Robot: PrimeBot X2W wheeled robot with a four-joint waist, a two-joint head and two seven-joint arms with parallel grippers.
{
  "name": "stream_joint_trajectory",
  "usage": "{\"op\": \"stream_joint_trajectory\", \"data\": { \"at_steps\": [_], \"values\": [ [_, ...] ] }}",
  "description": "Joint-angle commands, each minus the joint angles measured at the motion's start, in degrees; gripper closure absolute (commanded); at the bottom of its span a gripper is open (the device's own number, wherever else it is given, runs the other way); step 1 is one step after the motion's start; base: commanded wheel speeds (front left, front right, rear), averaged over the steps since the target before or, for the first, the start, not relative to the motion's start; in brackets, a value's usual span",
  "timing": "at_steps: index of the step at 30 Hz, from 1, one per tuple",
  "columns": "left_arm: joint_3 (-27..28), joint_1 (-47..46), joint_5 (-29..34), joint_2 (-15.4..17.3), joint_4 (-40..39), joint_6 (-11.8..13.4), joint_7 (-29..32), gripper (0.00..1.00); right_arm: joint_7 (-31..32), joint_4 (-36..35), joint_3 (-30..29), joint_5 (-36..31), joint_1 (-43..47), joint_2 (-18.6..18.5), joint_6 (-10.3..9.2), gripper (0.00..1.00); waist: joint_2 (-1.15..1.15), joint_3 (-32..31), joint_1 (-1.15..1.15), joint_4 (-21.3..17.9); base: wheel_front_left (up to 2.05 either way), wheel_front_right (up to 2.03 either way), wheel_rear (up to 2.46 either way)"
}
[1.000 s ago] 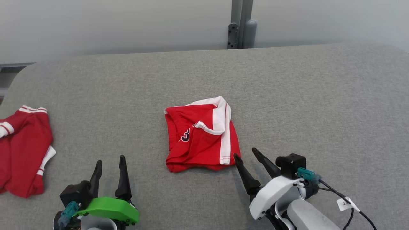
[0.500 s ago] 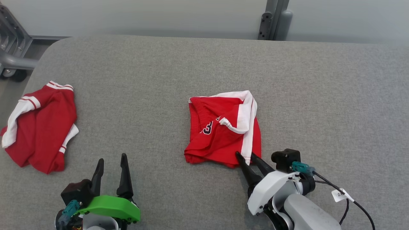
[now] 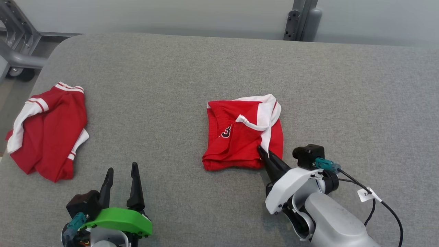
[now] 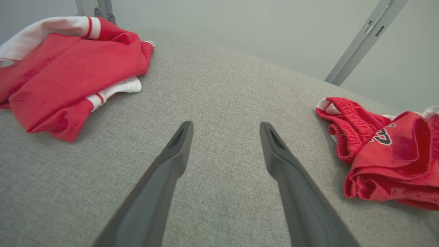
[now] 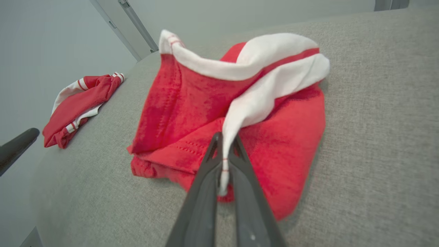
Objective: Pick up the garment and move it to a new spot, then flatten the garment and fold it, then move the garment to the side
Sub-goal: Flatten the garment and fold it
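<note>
Our right pincer (image 3: 262, 151) is clamped tight on the shorts (image 3: 236, 151). Only the white stripe (image 5: 253, 99) at the hem is pinched between its tips. The rest of the shorts lies bunched on the table (image 3: 171, 75), just ahead of those tips and a little to their left. Our left pincer (image 3: 122, 168) is spread wide and holds nothing. It sits low over bare table, with the shorts well off to its right and a second garment (image 3: 48, 130) ahead to its left.

We judge the hold a thin one: an edge of cloth, caught out near the very tips. If we lift sharply, the weight of the bunch may pull the stripe free and drop the shorts. If we have caught the top layer alone, the folds will open as we rise and the cloth will hang long. Then it may drag across the table and twist, which would make flattening harder. A carry toward the left pincer's side also risks landing on the second garment.
</note>
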Motion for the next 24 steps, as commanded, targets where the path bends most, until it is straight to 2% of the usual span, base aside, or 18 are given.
{"op": "stream_joint_trajectory", "data": {
  "at_steps": [1,7,9,11,12,13,15,16,20,22,23,24],
  "values": [
    [-0.12,-0.7,-0.19,0.28,-0.02,0.26,-0.02,0.0,-0.17,-0.25,-0.04,0.03,-0.68,-0.17,-0.02,1.0,0.0,-0.11,0.0,0.13,0.0,0.0,0.0],
    [-0.44,-0.15,-0.71,0.28,0.16,0.37,-0.02,0.0,-0.17,-0.19,0.31,-0.13,-0.96,-0.17,-0.02,1.0,0.0,-0.49,0.0,0.49,0.0,0.0,0.0],
    [-0.49,0.0,-0.9,0.28,0.08,0.47,-0.02,0.0,-0.17,0.07,0.25,-0.21,-0.38,-0.16,-0.02,0.85,0.0,-0.61,0.0,0.58,0.0,0.0,0.0],
    [-0.47,0.12,-0.99,0.28,0.03,0.45,-0.02,0.0,-0.17,0.23,0.24,-0.41,0.26,-0.17,-0.02,0.86,0.0,-0.67,0.0,0.61,0.0,0.0,0.0],
    [-0.41,0.16,-1.06,0.28,0.02,0.43,-0.02,0.0,-0.17,0.19,0.2,-0.45,0.43,-0.16,-0.02,0.93,0.0,-0.7,0.0,0.6,0.0,0.0,0.0],
    [-0.33,0.2,-1.06,0.28,0.03,0.42,-0.02,0.0,-0.17,0.2,0.17,-0.49,0.54,-0.16,-0.02,0.94,0.0,-0.74,0.0,0.58,0.0,0.0,0.0],
    [-0.19,0.32,-1.02,0.28,0.07,0.33,-0.02,0.0,-0.17,0.14,0.04,-0.38,0.96,-0.16,-0.02,0.65,0.0,-0.84,0.0,0.49,0.0,0.0,0.0],
    [-0.14,0.37,-0.95,0.28,0.08,0.29,-0.02,0.0,-0.17,0.03,-0.01,-0.44,1.16,-0.16,-0.02,0.42,0.0,-0.91,0.0,0.44,0.0,0.0,0.0],
    [-0.14,0.62,-0.89,0.28,0.08,0.3,-0.02,0.0,-0.17,-0.13,0.12,-0.56,1.8,-0.16,-0.02,0.53,0.0,-1.19,0.0,0.22,0.0,0.0,0.0],
    [-0.11,0.73,-0.83,0.29,0.07,0.25,-0.02,0.0,-0.17,-0.15,0.09,-0.53,2.15,-0.16,-0.02,0.51,0.0,-1.37,0.0,0.11,0.0,0.0,0.0],
    [-0.07,0.8,-0.8,0.29,0.08,0.23,-0.02,0.0,-0.17,-0.17,0.04,-0.5,2.31,-0.16,-0.02,0.42,0.0,-1.46,0.0,0.05,0.0,0.0,0.0],
    [-0.05,0.84,-0.73,0.29,0.1,0.21,-0.02,0.0,-0.17,-0.23,0.03,-0.44,2.43,-0.16,-0.02,0.53,0.0,-1.54,0.0,0.0,0.0,0.0,0.0]
  ]
}}
